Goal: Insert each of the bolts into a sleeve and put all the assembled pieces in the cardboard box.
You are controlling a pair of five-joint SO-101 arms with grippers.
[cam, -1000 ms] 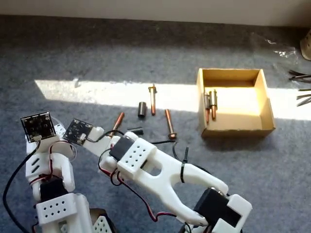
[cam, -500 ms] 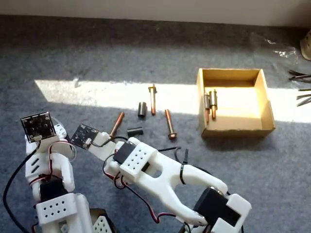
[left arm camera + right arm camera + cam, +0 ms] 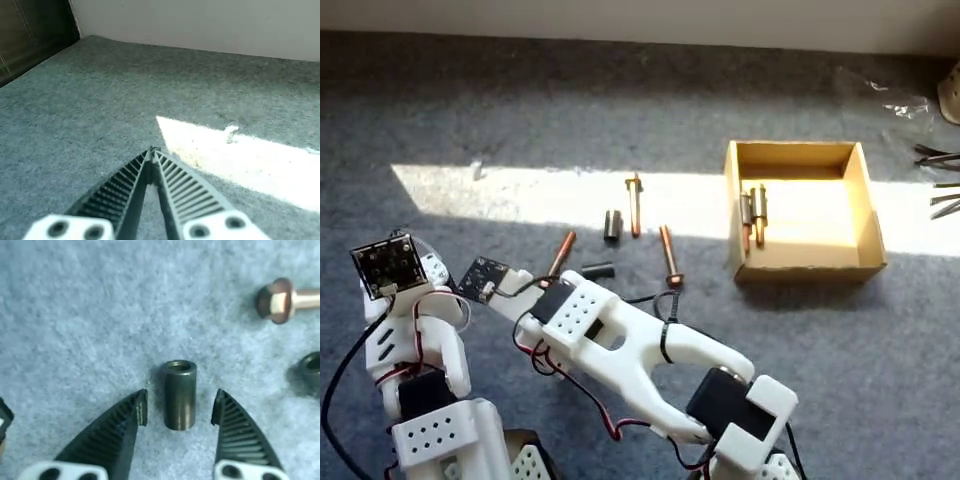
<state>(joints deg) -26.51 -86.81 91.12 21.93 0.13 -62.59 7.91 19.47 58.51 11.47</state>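
A dark sleeve (image 3: 180,395) lies on the grey carpet between the fingers of my right gripper (image 3: 180,407), which is open around it without touching. Another sleeve (image 3: 597,270) sits just past the right arm's wrist (image 3: 575,305). A third sleeve (image 3: 612,225) and three copper bolts (image 3: 634,205) (image 3: 666,255) (image 3: 561,252) lie loose nearby. One bolt head (image 3: 274,300) appears beyond the gripper. The cardboard box (image 3: 865,215) holds two assembled pieces (image 3: 752,215). My left gripper (image 3: 152,150) is shut and holds nothing, over bare carpet at the left.
Metal tools (image 3: 940,180) lie at the right edge and a plastic scrap (image 3: 890,95) sits behind the box. A small white scrap (image 3: 477,170) lies in the sunlit strip. Open carpet stretches to the far wall.
The right arm has swung slightly left and settled over the lying sleeve. The left arm's wrist has shifted a little left. Bolts, sleeves and box stayed put.
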